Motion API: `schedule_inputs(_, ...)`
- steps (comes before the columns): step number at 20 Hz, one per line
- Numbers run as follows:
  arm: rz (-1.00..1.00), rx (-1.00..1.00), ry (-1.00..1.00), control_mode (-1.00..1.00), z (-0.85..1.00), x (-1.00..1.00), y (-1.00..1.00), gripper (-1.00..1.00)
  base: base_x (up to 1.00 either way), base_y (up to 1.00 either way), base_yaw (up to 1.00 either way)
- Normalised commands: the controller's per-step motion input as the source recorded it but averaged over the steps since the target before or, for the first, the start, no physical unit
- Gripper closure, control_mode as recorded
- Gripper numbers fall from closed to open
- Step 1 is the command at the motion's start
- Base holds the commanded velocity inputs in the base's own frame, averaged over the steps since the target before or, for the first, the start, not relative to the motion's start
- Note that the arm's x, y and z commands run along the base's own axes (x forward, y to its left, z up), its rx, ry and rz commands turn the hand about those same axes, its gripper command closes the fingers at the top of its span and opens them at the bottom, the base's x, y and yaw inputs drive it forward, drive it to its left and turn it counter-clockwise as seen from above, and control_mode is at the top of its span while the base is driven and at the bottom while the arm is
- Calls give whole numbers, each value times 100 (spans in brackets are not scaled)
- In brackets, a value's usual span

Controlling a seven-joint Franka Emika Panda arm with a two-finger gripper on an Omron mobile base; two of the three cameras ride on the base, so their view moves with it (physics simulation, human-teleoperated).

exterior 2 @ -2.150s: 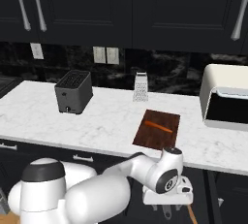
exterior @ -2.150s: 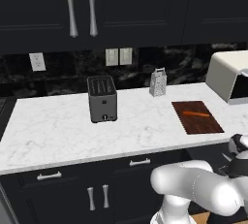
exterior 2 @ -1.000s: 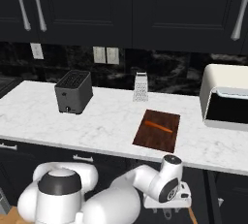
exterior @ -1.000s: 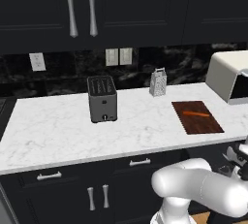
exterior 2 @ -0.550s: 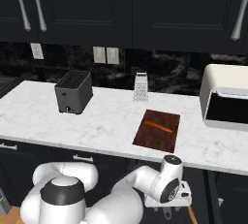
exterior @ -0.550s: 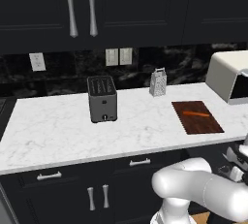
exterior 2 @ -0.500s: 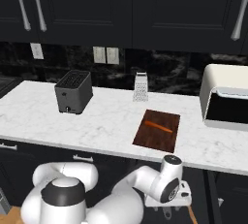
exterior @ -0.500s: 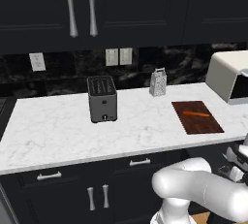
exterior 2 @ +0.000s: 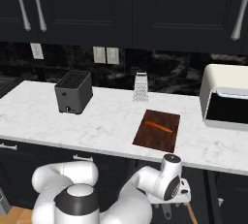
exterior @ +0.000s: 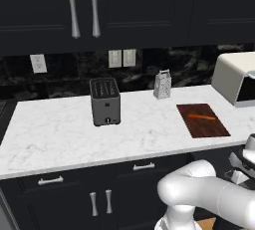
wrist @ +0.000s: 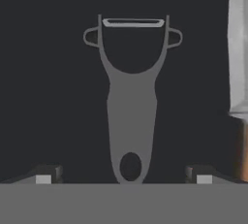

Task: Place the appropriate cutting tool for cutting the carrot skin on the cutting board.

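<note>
Y-shaped peeler [wrist: 131, 106] lying dead centre of the hand view, handle toward the spread, empty gripper [wrist: 123, 173]; long axis running up the frame between the fingertips [wrist: 44, 175]; knife [wrist: 239, 63] at right edge.

Light: we see even, soft rendered light on the white marble counter [exterior: 64, 134]
Shadows: faint
Cabinets: dim
Hand view: dark, flat, slightly soft
</note>
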Motion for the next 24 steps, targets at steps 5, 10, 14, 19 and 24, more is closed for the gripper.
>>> schedule_inputs(5, 0, 0, 4, -100, -29, 10, -5, -100, 0, 0, 0)
schedule_inputs(10, 0, 0, 3, -100, -35, 0, 0, -100, 0, 0, 0)
schedule_inputs(14, 0, 0, 1, -100, -26, 1, 0, -100, 0, 0, 0)
schedule_inputs(19, 0, 0, 1, -100, -32, 0, 0, -100, 0, 0, 0)
schedule_inputs(24, 0, 0, 1, -100, -46, -3, 2, 100, 0, 0, 0)
